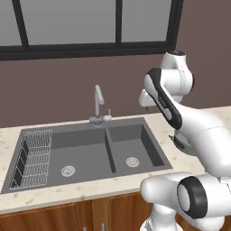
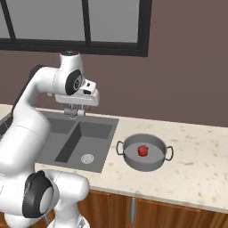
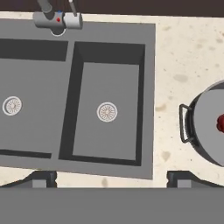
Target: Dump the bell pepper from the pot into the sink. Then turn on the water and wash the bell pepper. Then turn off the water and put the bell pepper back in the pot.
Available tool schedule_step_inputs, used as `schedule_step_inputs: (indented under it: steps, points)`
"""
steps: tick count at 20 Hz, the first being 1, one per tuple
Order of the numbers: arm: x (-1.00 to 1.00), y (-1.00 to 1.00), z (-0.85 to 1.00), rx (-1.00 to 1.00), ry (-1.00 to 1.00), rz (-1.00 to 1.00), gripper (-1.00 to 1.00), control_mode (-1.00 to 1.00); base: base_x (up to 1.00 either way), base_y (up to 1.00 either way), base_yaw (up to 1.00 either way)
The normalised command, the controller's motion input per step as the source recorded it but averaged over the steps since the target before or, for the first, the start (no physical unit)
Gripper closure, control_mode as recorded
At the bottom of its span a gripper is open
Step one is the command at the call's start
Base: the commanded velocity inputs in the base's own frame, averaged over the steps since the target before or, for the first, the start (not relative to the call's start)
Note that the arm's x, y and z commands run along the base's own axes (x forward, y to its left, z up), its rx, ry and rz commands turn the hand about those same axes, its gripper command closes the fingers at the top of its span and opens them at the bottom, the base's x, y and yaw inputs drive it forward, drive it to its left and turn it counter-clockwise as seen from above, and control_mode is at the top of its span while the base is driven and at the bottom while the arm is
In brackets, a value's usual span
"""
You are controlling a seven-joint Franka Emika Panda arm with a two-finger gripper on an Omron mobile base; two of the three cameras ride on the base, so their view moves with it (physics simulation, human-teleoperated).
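Note:
The small red bell pepper [image 2: 142, 150] lies in the middle of the wide grey pot [image 2: 133, 161], which stands on the counter just right of the sink [image 2: 67, 142]. My gripper [image 2: 74, 111] hangs high over the sink's right basin and points down, well left of the pot and apart from it. In the hand view its fingertips [image 3: 41, 179] stand wide apart, open with nothing between them, above the right basin's drain [image 3: 107, 112]. The pot [image 3: 205, 118] and part of the pepper [image 3: 220, 124] show at that view's right edge, with a dark loop handle [image 3: 186, 124] facing the sink [image 3: 148, 87].
A grey gooseneck faucet [image 1: 97, 101] rises behind the divider of the double sink [image 1: 108, 149]. A wire rack [image 1: 36, 158] sits in the left basin. A speckled counter [image 2: 196, 178] stretches right of the pot, and a brown wall with a window stands behind.

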Motion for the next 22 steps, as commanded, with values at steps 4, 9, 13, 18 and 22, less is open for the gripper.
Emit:
schedule_step_inputs:
  steps: [4, 9, 13, 18, 22]
  points:
    - [0.59, 0.1, 0.0, 0.0, 0.1, 0.02, -1.0, -1.0, 0.0, 0.0, 0.0]
    - [0.61, 0.01, 0.0, 0.0, 0.11, 0.01, -1.0, -1.0, 0.0, 0.0, 0.0]
    - [0.35, 0.0, 0.0, 0.0, 0.05, 0.0, -1.0, -1.0, 0.0, 0.0, 0.0]
    - [0.06, -0.2, 0.0, 0.0, 0.03, -0.01, -1.0, -1.0, 0.0, 0.0, 0.0]
    - [0.0, -0.45, -0.04, 0.0, 0.02, -0.02, -1.0, -1.0, 0.0, 0.0, 0.0]
